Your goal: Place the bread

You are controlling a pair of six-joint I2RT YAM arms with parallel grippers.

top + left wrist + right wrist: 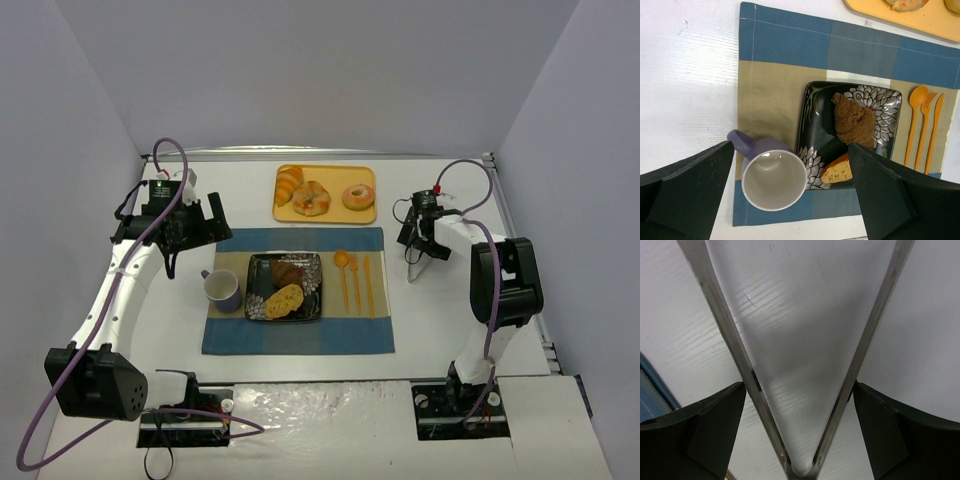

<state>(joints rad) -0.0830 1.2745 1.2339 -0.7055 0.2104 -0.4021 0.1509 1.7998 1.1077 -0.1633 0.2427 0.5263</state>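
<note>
No legible txt, labels or nos. anywhere.

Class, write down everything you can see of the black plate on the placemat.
The plate is square and glossy black, like glazed ceramic, with white flowers patterned across it. It lies flat on the middle of the checked placemat. A dark brown bread and a yellowish slice rest on it. A purple mug stands close at its left; whether they touch is unclear.
</note>
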